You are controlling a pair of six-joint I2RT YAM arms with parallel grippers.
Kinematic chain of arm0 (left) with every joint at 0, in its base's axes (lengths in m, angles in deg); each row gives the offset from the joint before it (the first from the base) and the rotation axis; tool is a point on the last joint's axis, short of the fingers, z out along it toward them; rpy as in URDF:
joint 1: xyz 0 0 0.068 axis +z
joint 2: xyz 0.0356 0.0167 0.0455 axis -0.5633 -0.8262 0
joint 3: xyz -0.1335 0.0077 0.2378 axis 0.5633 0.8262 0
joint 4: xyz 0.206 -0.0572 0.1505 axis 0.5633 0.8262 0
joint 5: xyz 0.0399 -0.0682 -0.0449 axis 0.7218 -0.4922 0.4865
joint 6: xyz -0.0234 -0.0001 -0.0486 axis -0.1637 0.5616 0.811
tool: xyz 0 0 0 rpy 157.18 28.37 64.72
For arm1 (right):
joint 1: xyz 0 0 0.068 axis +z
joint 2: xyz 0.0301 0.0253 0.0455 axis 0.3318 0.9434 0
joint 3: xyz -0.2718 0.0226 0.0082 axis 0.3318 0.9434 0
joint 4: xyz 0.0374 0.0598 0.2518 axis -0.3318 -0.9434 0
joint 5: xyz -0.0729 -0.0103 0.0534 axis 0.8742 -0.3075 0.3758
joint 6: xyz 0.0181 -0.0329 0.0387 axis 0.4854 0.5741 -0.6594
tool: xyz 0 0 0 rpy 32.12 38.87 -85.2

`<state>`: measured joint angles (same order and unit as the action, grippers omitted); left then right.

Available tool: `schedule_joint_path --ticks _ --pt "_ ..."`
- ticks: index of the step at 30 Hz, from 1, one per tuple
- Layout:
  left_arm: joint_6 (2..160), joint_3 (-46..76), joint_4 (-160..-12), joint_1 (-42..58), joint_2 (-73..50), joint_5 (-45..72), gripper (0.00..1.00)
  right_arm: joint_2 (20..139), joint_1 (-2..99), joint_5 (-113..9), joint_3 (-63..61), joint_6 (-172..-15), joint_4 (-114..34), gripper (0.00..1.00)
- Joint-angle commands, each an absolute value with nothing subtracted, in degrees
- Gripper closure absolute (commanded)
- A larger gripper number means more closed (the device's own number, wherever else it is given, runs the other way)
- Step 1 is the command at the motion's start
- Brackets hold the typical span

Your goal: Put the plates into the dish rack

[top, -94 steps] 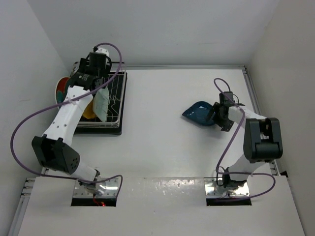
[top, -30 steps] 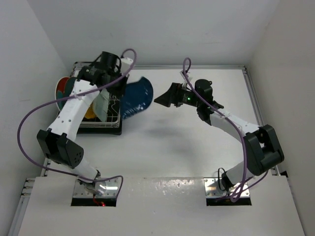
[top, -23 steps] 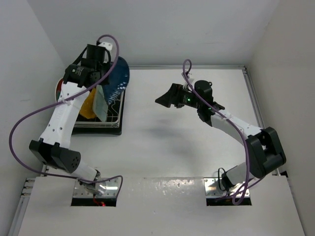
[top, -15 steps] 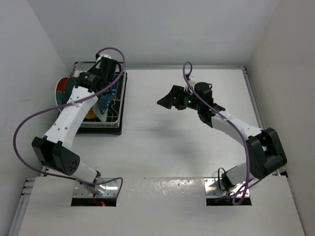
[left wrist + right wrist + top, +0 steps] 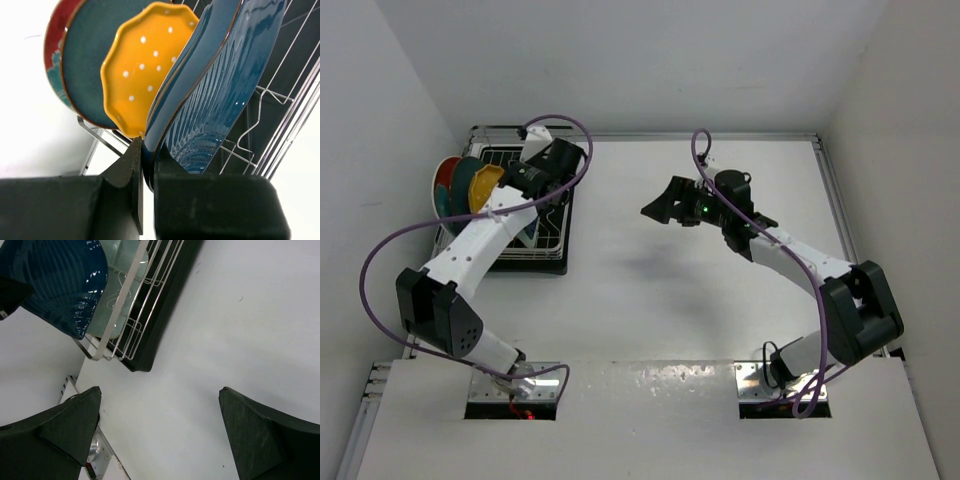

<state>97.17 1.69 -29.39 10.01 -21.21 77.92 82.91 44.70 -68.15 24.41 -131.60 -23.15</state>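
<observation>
My left gripper (image 5: 147, 159) is shut on the lower rim of the dark blue leaf-shaped plate (image 5: 225, 85) and holds it on edge over the wires of the dish rack (image 5: 280, 120). Right beside it stand the yellow dotted plate (image 5: 145, 65), the dark teal plate (image 5: 87, 65) and the red floral plate (image 5: 52, 45). Whether the leaf plate's edge rests on the rack I cannot tell. The pale blue plate (image 5: 122, 280) stands behind the leaf plate (image 5: 60, 285). In the top view my left gripper (image 5: 542, 178) is over the rack (image 5: 560, 255). My right gripper (image 5: 665, 205) hangs open and empty.
The rack sits at the table's far left, close to the left wall (image 5: 380, 150). My right gripper (image 5: 159, 390) hovers above the bare white table (image 5: 225, 315) near its middle. Purple cables loop off both arms.
My left arm swung the dark blue plate from the air at the rack's right side in over the rack and lowered it beside the yellow plate. The right arm rose and moved in toward the table's middle.
</observation>
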Motion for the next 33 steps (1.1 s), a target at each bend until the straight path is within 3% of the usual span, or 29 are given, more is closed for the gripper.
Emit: schedule_joint_path --ticks 1,9,21,26,33 --pt "101.7 2.0 -33.9 9.6 -20.6 83.4 1.00 80.4 45.0 -67.4 24.7 -130.7 -21.9 0.00" --pt "103.3 3.8 -33.9 9.6 -23.6 85.6 1.00 79.0 44.3 -67.3 25.8 -130.4 -22.3 0.00" --pt "101.4 6.4 -35.7 12.4 -26.4 75.8 1.00 77.0 43.4 -67.1 27.6 -130.4 -22.3 0.00" --pt "98.9 6.4 -36.2 13.5 -27.7 70.4 0.81 76.5 43.1 -66.9 28.2 -130.1 -22.4 0.00" --pt "97.6 5.2 -36.2 14.1 -29.2 68.0 0.78 76.4 42.8 -66.7 28.4 -129.7 -22.7 0.00"
